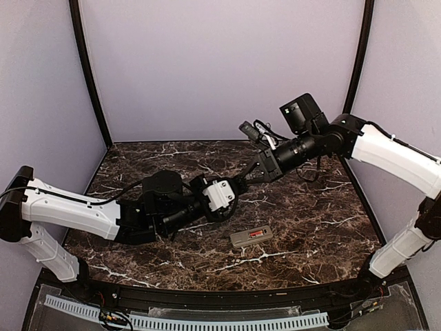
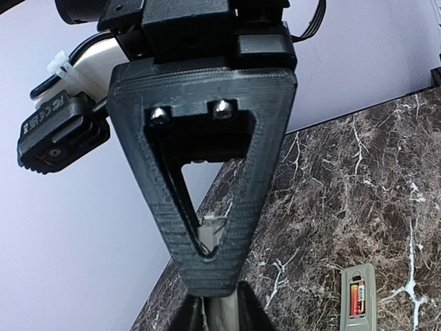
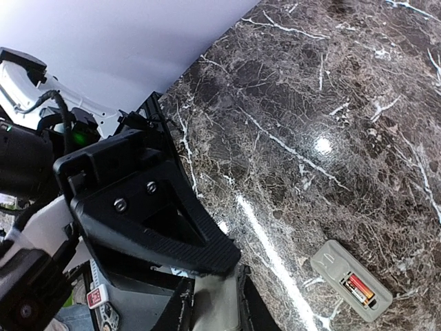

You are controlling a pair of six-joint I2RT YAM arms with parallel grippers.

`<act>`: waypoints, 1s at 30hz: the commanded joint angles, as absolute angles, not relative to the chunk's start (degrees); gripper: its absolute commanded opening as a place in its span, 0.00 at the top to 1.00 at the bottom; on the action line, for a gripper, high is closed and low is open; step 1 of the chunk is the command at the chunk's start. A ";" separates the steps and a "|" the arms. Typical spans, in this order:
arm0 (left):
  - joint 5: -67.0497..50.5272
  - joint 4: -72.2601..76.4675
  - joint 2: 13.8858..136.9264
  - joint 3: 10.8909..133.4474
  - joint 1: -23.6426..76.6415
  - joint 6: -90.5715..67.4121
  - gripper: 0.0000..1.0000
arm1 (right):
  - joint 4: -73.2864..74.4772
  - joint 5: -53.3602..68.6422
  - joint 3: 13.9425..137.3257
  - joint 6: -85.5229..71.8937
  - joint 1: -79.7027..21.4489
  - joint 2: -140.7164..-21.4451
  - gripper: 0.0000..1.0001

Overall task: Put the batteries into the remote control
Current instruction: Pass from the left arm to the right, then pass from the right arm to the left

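Note:
The remote control (image 1: 251, 236) lies back-up on the marble table (image 1: 310, 207), its recess open with red batteries (image 1: 256, 234) in it. The remote (image 2: 358, 296) and batteries (image 2: 356, 298) also show at the lower right of the left wrist view. Above the table my two grippers meet tip to tip. A flat grey piece (image 3: 220, 307) fills the jaws of my right gripper (image 3: 217, 303), which is shut on it. The same grey piece (image 2: 219, 314) sits between the jaws of my left gripper (image 2: 219, 310), with a thin dark line along one side. Whether that grip holds is unclear.
The remote (image 3: 351, 279) lies near the front middle of the table, below and right of the joined grippers (image 1: 241, 183). Lilac walls close the back and sides. A black rail (image 1: 207, 296) runs along the near edge.

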State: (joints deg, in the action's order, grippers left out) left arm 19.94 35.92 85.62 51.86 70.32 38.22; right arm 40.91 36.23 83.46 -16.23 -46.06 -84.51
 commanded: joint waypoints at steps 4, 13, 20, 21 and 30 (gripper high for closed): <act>17.70 31.16 80.42 50.46 70.40 32.65 0.61 | 38.98 40.75 82.67 -9.74 -44.63 -81.14 1.00; 9.09 21.00 72.45 51.08 70.32 16.76 0.42 | 40.54 41.66 83.65 2.14 -42.94 -77.64 1.00; 7.01 21.38 71.94 51.70 69.06 2.11 0.36 | 38.74 45.22 84.24 -4.64 -42.42 -79.33 1.00; 4.67 21.54 72.02 51.86 67.69 -0.52 0.36 | 37.67 45.55 83.42 -5.24 -42.41 -78.71 1.00; -4.84 31.69 78.24 51.42 63.90 -25.43 0.42 | 33.67 45.30 78.81 -5.65 -42.42 -74.75 1.00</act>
State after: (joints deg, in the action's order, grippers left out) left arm 1.23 25.96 75.33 51.37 63.75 -13.37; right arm 37.15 44.16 80.38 -4.45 -42.74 -76.88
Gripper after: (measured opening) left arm 0.579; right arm 0.097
